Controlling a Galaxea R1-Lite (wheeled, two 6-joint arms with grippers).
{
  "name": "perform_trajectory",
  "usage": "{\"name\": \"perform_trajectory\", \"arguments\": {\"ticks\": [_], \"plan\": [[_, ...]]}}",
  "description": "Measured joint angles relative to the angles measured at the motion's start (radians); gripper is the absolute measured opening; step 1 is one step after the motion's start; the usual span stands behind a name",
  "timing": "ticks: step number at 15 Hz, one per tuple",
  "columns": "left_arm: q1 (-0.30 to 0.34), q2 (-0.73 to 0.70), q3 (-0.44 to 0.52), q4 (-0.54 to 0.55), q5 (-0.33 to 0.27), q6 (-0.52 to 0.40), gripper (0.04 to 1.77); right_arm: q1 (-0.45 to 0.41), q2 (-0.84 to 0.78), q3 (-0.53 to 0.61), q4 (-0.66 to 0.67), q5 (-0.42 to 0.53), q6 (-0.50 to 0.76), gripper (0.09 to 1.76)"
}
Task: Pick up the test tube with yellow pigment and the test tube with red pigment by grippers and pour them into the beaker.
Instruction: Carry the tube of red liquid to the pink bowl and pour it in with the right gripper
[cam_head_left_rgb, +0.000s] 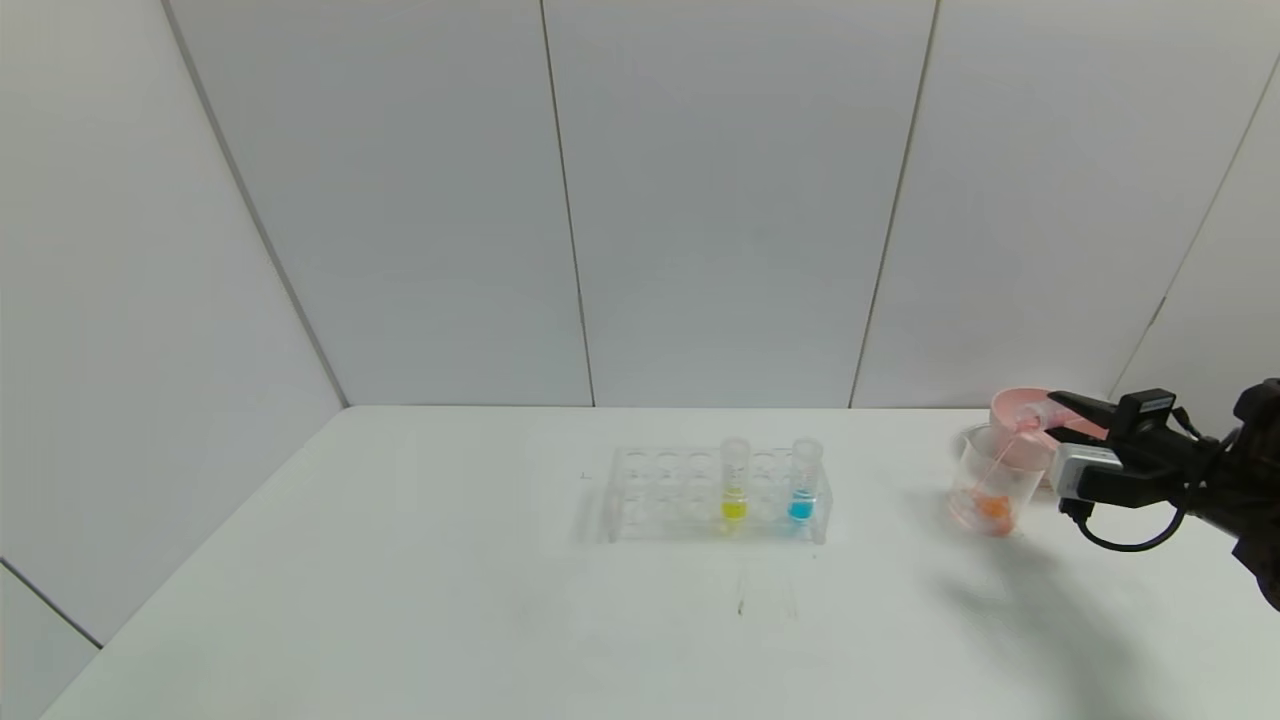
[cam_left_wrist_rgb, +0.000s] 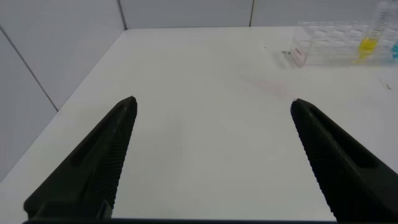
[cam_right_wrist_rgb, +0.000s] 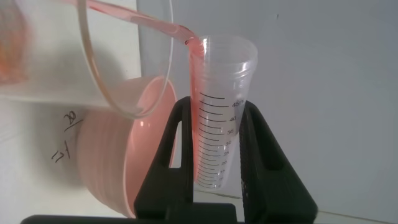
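My right gripper (cam_head_left_rgb: 1062, 415) is shut on the test tube with red pigment (cam_right_wrist_rgb: 219, 118) and holds it tipped over the beaker (cam_head_left_rgb: 992, 481) at the table's right. A thin red stream (cam_right_wrist_rgb: 134, 17) runs from the tube's mouth into the beaker, where orange-red liquid (cam_head_left_rgb: 994, 510) pools. The test tube with yellow pigment (cam_head_left_rgb: 734, 478) stands upright in the clear rack (cam_head_left_rgb: 660, 494) at mid-table, next to a blue-liquid tube (cam_head_left_rgb: 803, 480). It also shows in the left wrist view (cam_left_wrist_rgb: 372, 34). My left gripper (cam_left_wrist_rgb: 212, 107) is open and empty over bare table, out of the head view.
A pink bowl (cam_head_left_rgb: 1018, 412) stands just behind the beaker and close to my right gripper; it also shows in the right wrist view (cam_right_wrist_rgb: 124, 155). White walls close the table at the back and left.
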Motion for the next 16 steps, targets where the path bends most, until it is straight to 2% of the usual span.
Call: {"name": "perform_trajectory", "arguments": {"ticks": [10,16], "plan": [[0.0,0.0,0.0,0.0,0.0,0.0,1.76,-0.01,0.002,-0.015,0.01,-0.001,-0.008,0.49],[0.0,0.0,0.0,0.0,0.0,0.0,1.76,-0.008,0.002,-0.029,0.01,-0.034,-0.04,0.49]]}}
